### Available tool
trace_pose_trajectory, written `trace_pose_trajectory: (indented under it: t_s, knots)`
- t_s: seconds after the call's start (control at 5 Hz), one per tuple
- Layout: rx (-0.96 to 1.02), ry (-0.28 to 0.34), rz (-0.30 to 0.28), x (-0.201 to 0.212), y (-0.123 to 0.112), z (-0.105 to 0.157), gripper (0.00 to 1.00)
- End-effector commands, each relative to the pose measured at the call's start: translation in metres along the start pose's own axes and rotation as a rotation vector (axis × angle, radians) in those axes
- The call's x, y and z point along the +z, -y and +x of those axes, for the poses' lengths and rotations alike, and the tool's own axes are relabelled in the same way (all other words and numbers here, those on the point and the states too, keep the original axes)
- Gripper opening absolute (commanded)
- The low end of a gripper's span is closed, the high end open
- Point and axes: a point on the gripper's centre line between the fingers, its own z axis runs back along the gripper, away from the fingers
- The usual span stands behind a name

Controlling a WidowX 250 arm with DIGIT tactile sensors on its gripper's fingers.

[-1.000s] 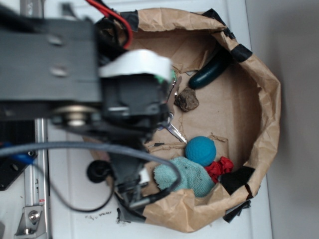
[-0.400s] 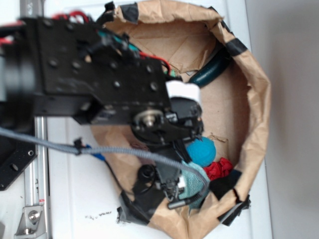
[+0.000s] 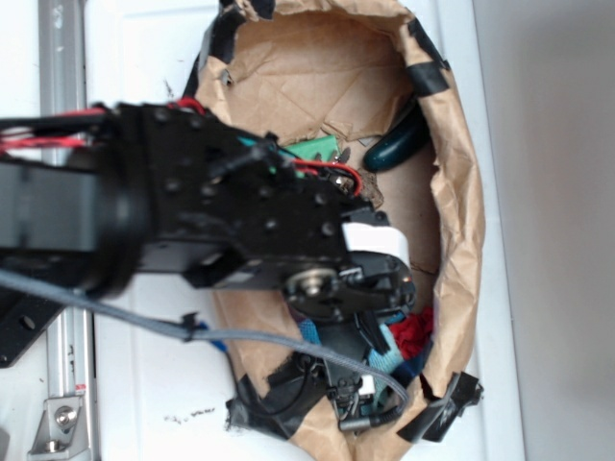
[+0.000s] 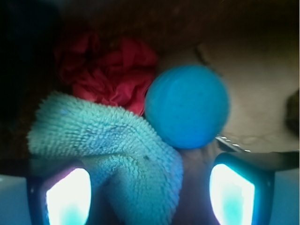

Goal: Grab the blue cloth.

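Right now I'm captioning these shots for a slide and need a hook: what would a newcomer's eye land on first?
In the wrist view, the blue ball dominates the centre, bright against the dim paper floor. The blue cloth sprawls fuzzy at lower left, running down between the open gripper fingers, with the red cloth bunched behind it. In the exterior view, the black robot arm fills the left and hides part of the brown paper bag.

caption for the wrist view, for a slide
Open gripper straddling the blue cloth, with the blue ball and red cloth just beyond.
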Motion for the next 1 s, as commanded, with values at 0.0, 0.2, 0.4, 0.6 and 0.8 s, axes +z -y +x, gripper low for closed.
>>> trace_pose_trajectory:
  t_s: [0.0, 0.2, 0.4, 0.6, 0.8]
  knots:
    - [0.056, 0.064, 0.018, 0.047, -0.037, 0.005, 1.00]
    - [0.091, 0.067, 0.007, 0.058, -0.056, 0.009, 1.00]
    - [0.080, 0.022, 0.036, 0.040, -0.063, 0.022, 1.00]
    - [0.020, -0.001, 0.011, 0.026, -0.039, 0.021, 1.00]
    - [-0.056, -0.026, -0.031, 0.019, -0.002, 0.007, 1.00]
